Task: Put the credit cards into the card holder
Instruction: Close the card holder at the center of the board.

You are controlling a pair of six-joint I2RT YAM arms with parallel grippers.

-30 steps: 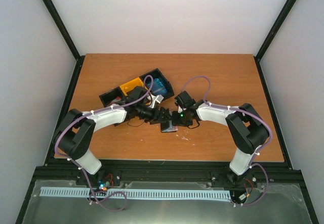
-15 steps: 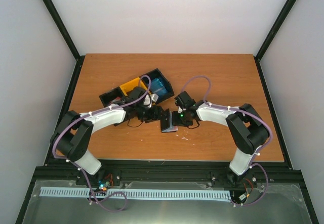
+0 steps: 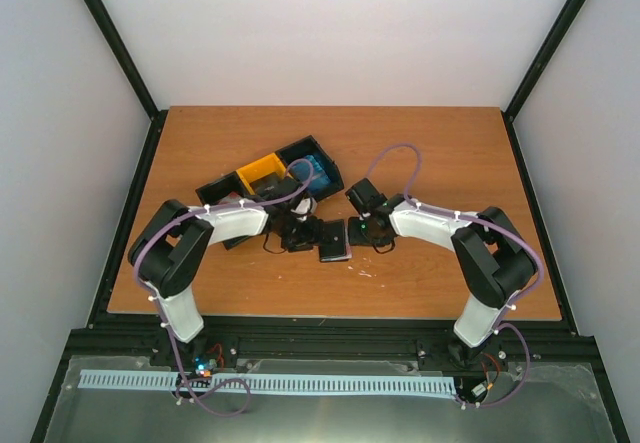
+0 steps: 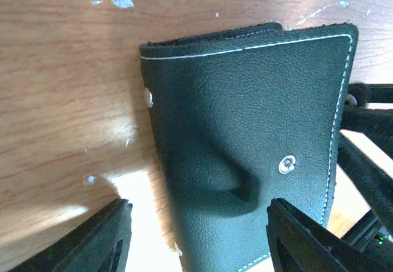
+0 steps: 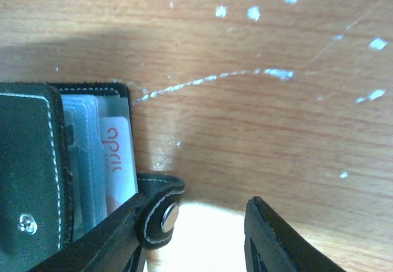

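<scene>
The card holder (image 3: pixel 335 240), a black folding wallet, lies on the table between my two grippers. In the left wrist view its stitched outer cover (image 4: pixel 245 131) is folded over, with metal snaps showing. My left gripper (image 4: pixel 202 244) is open, with its fingers wide on either side of the holder's near end. In the right wrist view the holder's pale pockets (image 5: pixel 86 155) hold a red-and-white credit card (image 5: pixel 118 155). The closing tab (image 5: pixel 156 213) lies against the left finger of my open right gripper (image 5: pixel 196 241). From above, the left gripper (image 3: pixel 308 233) and the right gripper (image 3: pixel 358 231) flank the holder.
A black-and-yellow tray (image 3: pixel 262 173) stands behind the left gripper, with blue cards (image 3: pixel 318 171) in its right compartment. The wooden table (image 3: pixel 450 163) has black frame rails along its edges.
The card holder stood tilted between the grippers and now lies flat and folded over. The left arm's elbow has swung up and to the right, and the gripper has drawn back a little.
</scene>
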